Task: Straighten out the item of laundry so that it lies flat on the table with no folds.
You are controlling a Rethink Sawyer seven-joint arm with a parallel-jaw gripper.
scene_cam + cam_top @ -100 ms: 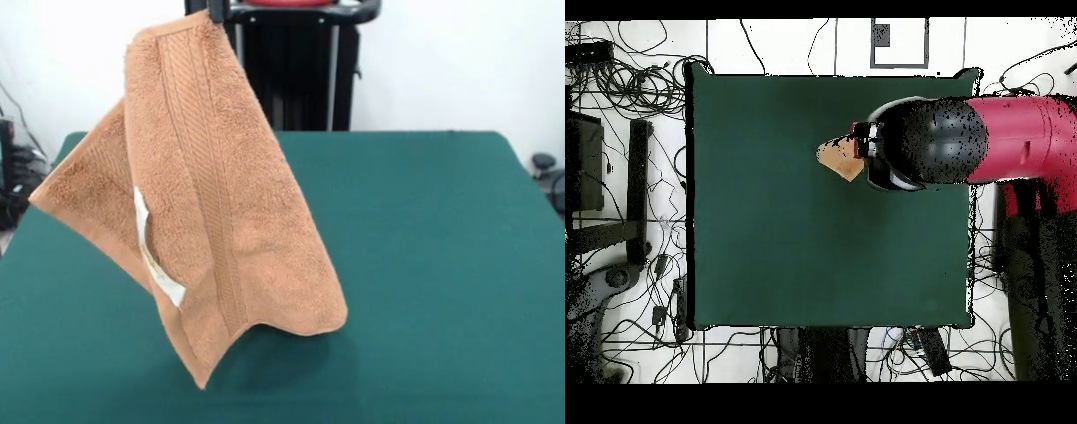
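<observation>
The item of laundry [221,203], an orange-tan terry towel with a woven band and a white tag, hangs in the air from its top corner. It drapes in a folded cone, and its lowest tip is just above or touching the table [424,265] near the front. My gripper [216,12] shows only as black tips at the top edge, shut on that top corner. From overhead, only a small piece of the towel [837,158] peeks out from under the red and black arm [965,140], which holds the gripper over the green table [785,240].
The black pedestal [291,71] stands behind the table. Cables and dark equipment [625,200] lie on the floor beside the table's edge. The arm reaches in from one side of the table in the overhead view.
</observation>
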